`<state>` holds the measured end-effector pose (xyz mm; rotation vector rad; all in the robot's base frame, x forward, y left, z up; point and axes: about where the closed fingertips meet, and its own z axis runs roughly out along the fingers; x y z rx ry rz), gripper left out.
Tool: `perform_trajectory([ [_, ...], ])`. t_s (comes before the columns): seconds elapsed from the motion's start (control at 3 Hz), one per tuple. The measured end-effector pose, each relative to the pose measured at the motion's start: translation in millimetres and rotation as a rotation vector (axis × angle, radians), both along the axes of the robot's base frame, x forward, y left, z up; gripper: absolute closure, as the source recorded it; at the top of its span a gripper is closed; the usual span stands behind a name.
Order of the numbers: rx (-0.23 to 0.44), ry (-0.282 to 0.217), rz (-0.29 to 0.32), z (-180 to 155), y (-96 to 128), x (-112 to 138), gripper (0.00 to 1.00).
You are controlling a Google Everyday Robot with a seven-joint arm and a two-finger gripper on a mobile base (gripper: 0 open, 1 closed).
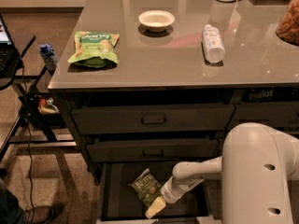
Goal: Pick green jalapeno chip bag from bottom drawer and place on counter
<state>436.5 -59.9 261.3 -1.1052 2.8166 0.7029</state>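
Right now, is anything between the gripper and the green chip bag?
Nothing. The camera view shows the gripper right beside the green chip bag at its lower corner, inside the open bottom drawer, with only dark drawer floor around them.

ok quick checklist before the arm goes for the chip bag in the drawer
1. Drawer open: ok, pulled out with its inside showing.
2. Chip bag reachable: ok, it lies uncovered in the drawer.
3. Right bag: ok, this is the olive one; the lighter snack bag sits on the counter.
4. Gripper at the bag: ok, low in the drawer at the bag's lower right.
5. Gripper touching the bag: cannot tell.
6. Spot to set it down: ok, bare counter between the snack bag and the bottle.
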Motion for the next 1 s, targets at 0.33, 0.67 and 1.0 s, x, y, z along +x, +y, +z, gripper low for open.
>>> perform_trajectory([
  [0.33, -0.024, -0.036, -0.034, -16, 1, 9, 0.0],
  [0.67, -0.035, -0.08, -0.072, -35, 4, 31, 0.0],
  [1.0, -0.032, -0.08, -0.068, -41, 9, 29, 0.0],
])
